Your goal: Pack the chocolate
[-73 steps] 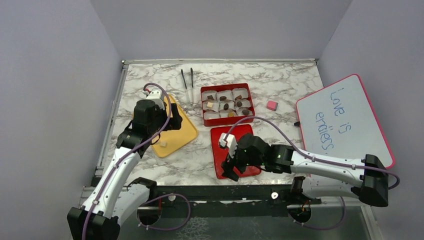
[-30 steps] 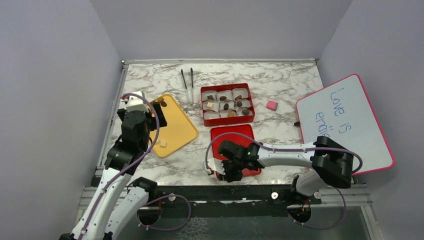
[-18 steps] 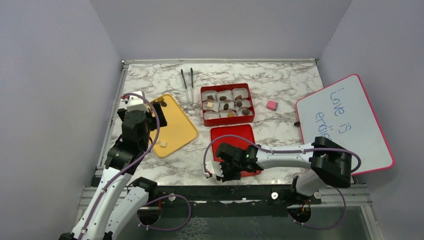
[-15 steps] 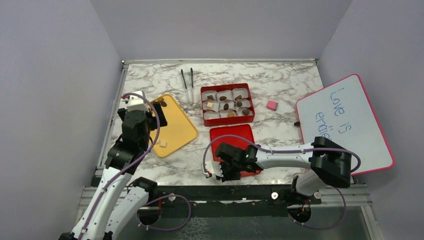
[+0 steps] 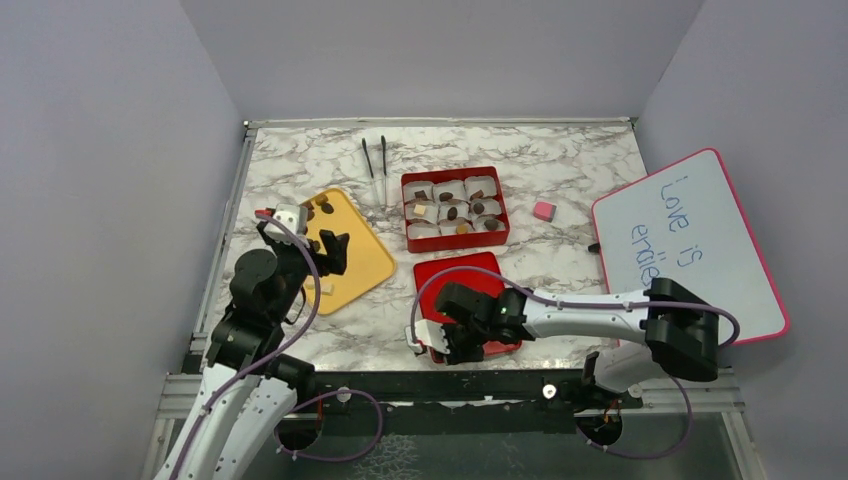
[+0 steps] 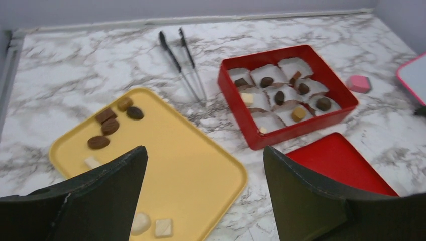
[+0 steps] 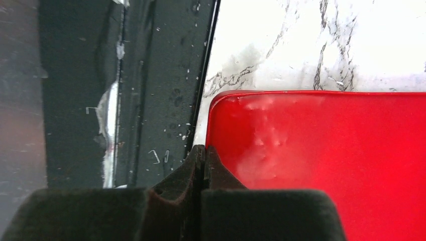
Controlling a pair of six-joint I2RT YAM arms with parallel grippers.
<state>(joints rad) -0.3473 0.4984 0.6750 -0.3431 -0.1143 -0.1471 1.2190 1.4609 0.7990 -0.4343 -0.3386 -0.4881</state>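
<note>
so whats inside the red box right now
The red box holds white paper cups, most with one chocolate: dark rounds, a cream cube, a tan piece. Its near wall hides the bottom of the near-left cup, so that one is unclear.

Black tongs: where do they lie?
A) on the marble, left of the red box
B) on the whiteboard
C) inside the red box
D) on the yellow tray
A: the tongs lie on the marble table left of the red box, clear of the yellow tray.
</note>
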